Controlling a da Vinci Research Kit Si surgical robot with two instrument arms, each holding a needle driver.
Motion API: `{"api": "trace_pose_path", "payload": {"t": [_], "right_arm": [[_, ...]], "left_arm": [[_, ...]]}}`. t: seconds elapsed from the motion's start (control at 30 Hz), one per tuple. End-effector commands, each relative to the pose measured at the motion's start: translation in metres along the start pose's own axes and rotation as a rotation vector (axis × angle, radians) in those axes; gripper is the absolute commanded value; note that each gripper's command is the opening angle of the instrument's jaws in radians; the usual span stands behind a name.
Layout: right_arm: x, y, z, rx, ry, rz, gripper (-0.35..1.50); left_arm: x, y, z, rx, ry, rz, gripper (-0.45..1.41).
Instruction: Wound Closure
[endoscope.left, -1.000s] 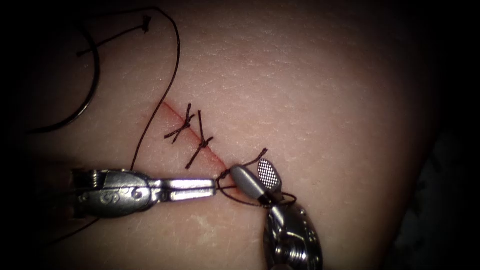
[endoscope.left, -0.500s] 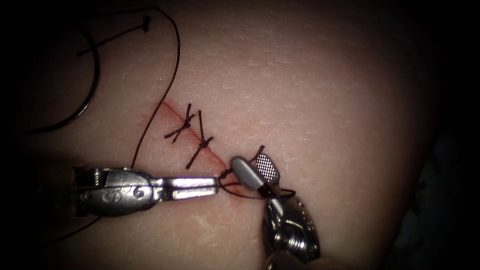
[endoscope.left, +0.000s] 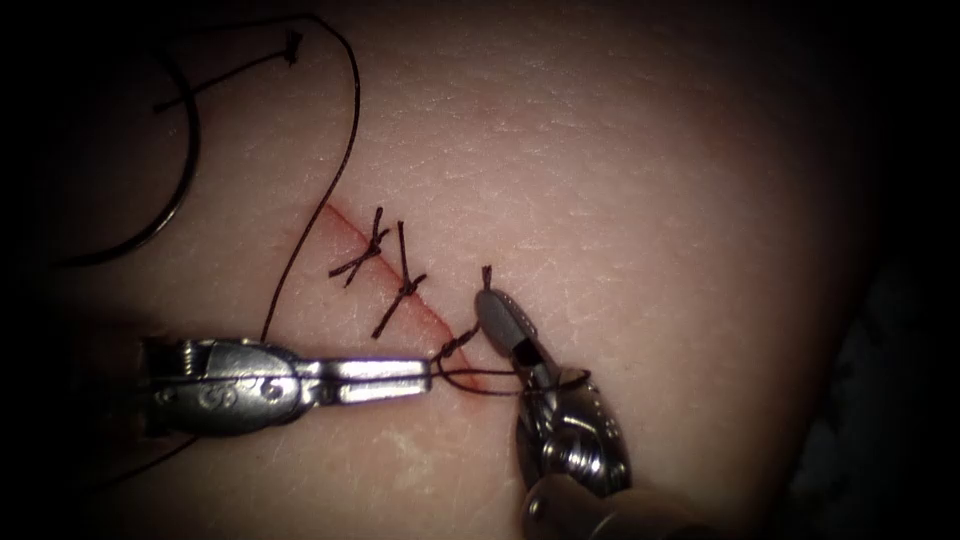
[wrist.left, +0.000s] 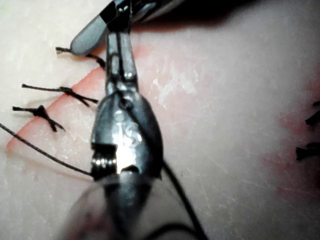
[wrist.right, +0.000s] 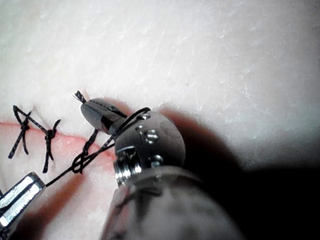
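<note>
My left tool (endoscope.left: 432, 370) reaches in from the left, shut on the long thread (endoscope.left: 300, 225) right beside the cut's (endoscope.left: 345, 225) lower end. My right tool (endoscope.left: 492, 303) rises from below on the cut's right side, shut on the thread's short tail (endoscope.left: 487, 273), which sticks out past its tip. A loop of thread (endoscope.left: 565, 378) is wrapped around its jaws, and a loose knot (endoscope.left: 455, 346) sits on the cut. The right wrist view shows the right tool (wrist.right: 89, 107), the loop (wrist.right: 135, 116) and the knot (wrist.right: 80, 162). The curved needle (endoscope.left: 187, 150) lies free on the tissue far left.
Two tied stitches (endoscope.left: 367, 248) (endoscope.left: 407, 288) cross the cut above the knot, also seen in the left wrist view as stitches (wrist.left: 67, 91) (wrist.left: 40, 112). A cut piece of thread (endoscope.left: 230, 72) lies at the upper left. Red fluid (endoscope.left: 440, 320) lines the cut.
The right tool's jaws, open a second ago, have closed on the short tail after sliding slightly up and left. The left tool has stayed still, holding its thread.
</note>
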Motion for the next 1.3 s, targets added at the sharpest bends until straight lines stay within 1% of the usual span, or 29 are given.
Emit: {"api": "trace_pose_path", "payload": {"t": [0.03, 0.17, 0.3, 0.4, 0.43, 0.5, 0.53, 0.6, 0.63, 0.7, 0.8, 0.87, 1.03, 1.07, 1.13, 1.17, 1.23, 1.3], "right_arm": [[-0.0013, -0.0001, 0.0006, -0.007, -0.015, -0.018, -0.35], [-0.0024, -0.0007, 0.0003, -0.01, -0.052, -0.037, -0.35], [-0.0029, -0.0017, -0.0003, 0.0, -0.055, -0.095, -0.35], [-0.0028, -0.0027, -0.0009, 0.016, -0.037, -0.149, -0.35], [-0.0027, -0.0035, -0.0014, 0.028, -0.025, -0.2, -0.35], [-0.0025, -0.0041, -0.0019, 0.037, -0.013, -0.252, -0.35], [-0.0024, -0.0048, -0.0023, 0.049, 0.005, -0.304, -0.35], [-0.0024, -0.0054, -0.0026, 0.05, 0.011, -0.364, -0.35], [-0.0024, -0.0054, -0.0026, 0.05, 0.011, -0.364, -0.35], [-0.0029, -0.0054, -0.0029, 0.051, 0.014, -0.413, -0.35], [-0.0032, -0.005, -0.003, 0.055, 0.017, -0.429, -0.35], [-0.0038, -0.0044, -0.0031, 0.06, 0.019, -0.441, -0.35], [-0.0044, -0.0039, -0.0036, 0.063, 0.012, -0.447, -0.35], [-0.0045, -0.0039, -0.0037, 0.074, 0.005, -0.454, -0.35], [-0.0047, -0.004, -0.0037, 0.085, -0.002, -0.456, -0.35], [-0.005, -0.0041, -0.0037, 0.091, -0.011, -0.463, -0.35], [-0.0054, -0.0041, -0.0036, 0.099, -0.016, -0.477, -0.35], [-0.0057, -0.004, -0.0035, 0.109, -0.02, -0.48, -0.35]], "left_arm": [[-0.0008, 0.0006, 0.0004, -0.002, -0.001, -0.002, -0.45], [-0.0009, 0.0004, 0.0, -0.006, 0.002, -0.003, -0.45], [-0.0008, -0.0008, -0.0003, -0.002, -0.003, -0.009, -0.45], [-0.0007, -0.0028, -0.0007, 0.017, -0.026, -0.022, -0.45], [-0.0008, -0.0045, -0.001, 0.027, -0.045, -0.03, -0.45], [-0.001, -0.0063, -0.0012, 0.034, -0.072, -0.039, -0.45], [-0.0013, -0.0077, -0.0011, 0.039, -0.099, -0.044, -0.45], [-0.002, -0.0095, -0.0006, 0.041, -0.136, -0.05, -0.45], [-0.002, -0.0095, -0.0006, 0.041, -0.136, -0.05, -0.45], [-0.0027, -0.0114, 0.0007, 0.037, -0.182, -0.057, -0.45], [-0.0027, -0.0131, 0.0018, 0.026, -0.213, -0.058, -0.45], [-0.0019, -0.0157, 0.0034, 0.02, -0.222, -0.034, -0.45], [-0.0001, -0.0192, 0.0051, 0.02, -0.229, -0.002, -0.45], [0.0009, -0.0209, 0.0056, 0.025, -0.224, 0.005, -0.45], [0.0016, -0.0223, 0.0058, 0.032, -0.22, 0.011, -0.45], [0.0023, -0.0236, 0.0059, 0.039, -0.217, 0.018, -0.45], [0.0029, -0.0253, 0.006, 0.051, -0.213, 0.011, -0.45], [0.0031, -0.0261, 0.0062, 0.058, -0.214, 0.016, -0.45]]}}
